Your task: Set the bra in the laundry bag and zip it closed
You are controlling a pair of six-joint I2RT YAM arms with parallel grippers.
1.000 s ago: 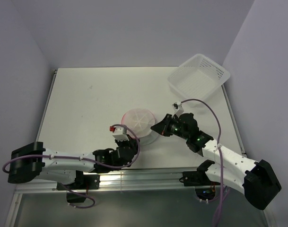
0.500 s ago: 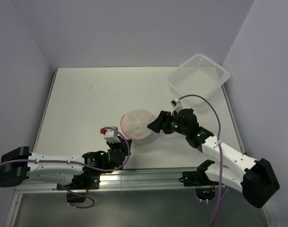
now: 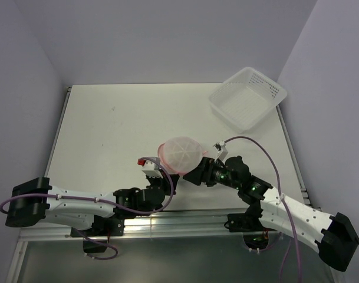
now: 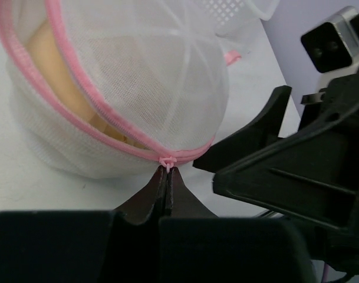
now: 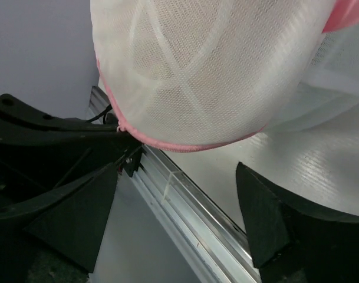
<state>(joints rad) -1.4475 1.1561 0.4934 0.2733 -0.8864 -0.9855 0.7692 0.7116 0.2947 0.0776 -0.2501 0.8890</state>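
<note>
Left pincer (image 4: 168, 171) pinching zipper pull (image 4: 167, 160); right pincer (image 5: 178, 171) spread beside laundry bag (image 5: 208, 59).

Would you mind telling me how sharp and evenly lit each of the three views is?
Top external: soft even light, sharp throughout, glare on the metal rail at the near edge. Left wrist: the laundry bag mesh is crisp; the left gripper shut on its zipper pull is dark and blurred. Right wrist: weave clear, the open right gripper a near-black silhouette.

laundry bag (image 3: 182, 153): white mesh, pink zipper rim | basket (image 3: 244, 111): white, perforated | table (image 3: 108, 135): white
</note>
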